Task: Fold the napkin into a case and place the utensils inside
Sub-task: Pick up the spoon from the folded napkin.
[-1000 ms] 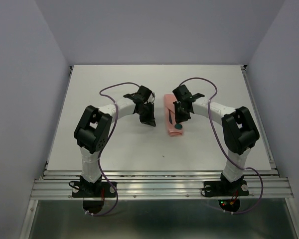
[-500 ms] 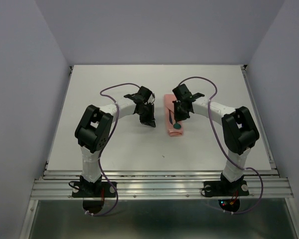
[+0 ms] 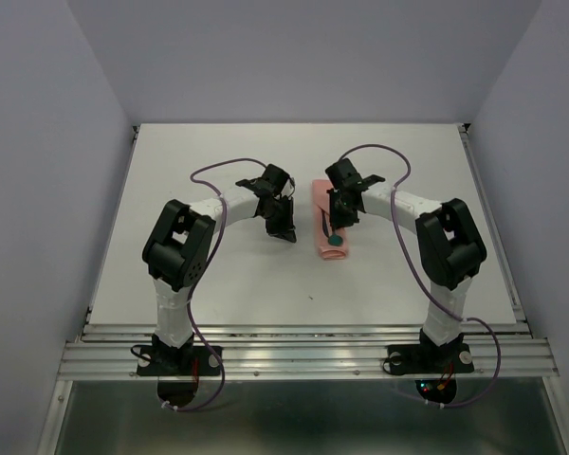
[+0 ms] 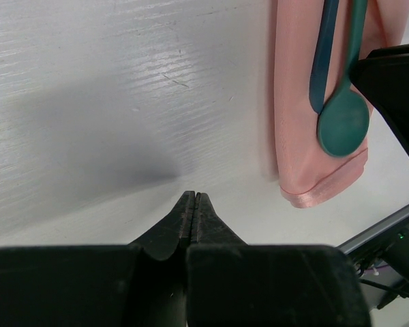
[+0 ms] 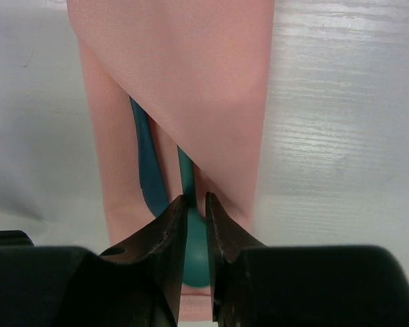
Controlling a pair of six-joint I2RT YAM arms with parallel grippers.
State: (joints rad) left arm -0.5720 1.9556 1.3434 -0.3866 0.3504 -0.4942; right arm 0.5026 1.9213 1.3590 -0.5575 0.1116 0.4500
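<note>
**Right arm swings inward, spoon nudged left**

The right arm's (image 3: 450,248) elbow has moved a little toward the middle of the worktop (image 3: 266,284), so the forearm now reaches the case (image 3: 324,252) at a steeper slant. The right hand (image 5: 196,199) has drawn back slightly toward the case's far end. The spoon's (image 4: 342,122) round end has slid a touch to the left on the case. A second ago it already showed green just below the hand. Now it still shows green, with a thin stretch of its handle uncovered.
</note>
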